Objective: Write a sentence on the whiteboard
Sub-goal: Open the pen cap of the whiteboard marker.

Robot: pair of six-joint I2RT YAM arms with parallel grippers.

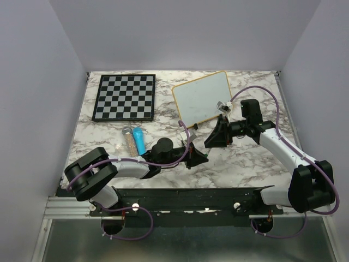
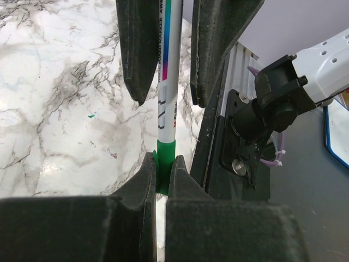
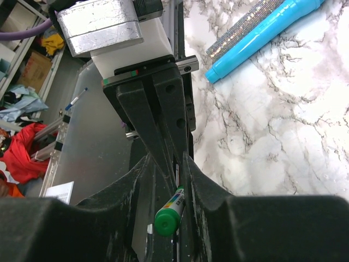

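Observation:
The whiteboard point(image 1: 202, 97), white with a light-wood frame, lies tilted at the back centre of the table; its face looks blank and no green sentence shows. My left gripper point(image 1: 199, 158) point(image 2: 162, 161) is shut on the green cap of a white marker point(image 2: 170, 82). My right gripper point(image 1: 211, 141) point(image 3: 166, 158) faces it from the other end. Its fingers point(image 2: 139, 49) stand close on either side of the marker's barrel with a narrow gap. The marker's green butt end point(image 3: 167, 221) lies against one finger. Both grippers hang just in front of the whiteboard's near edge.
A black-and-white chessboard point(image 1: 124, 97) lies at the back left. A blue marker point(image 1: 139, 141) point(image 3: 262, 35) and a glittery pen point(image 1: 129, 141) lie side by side left of centre. The arms' black base rail point(image 1: 191, 197) runs along the near edge.

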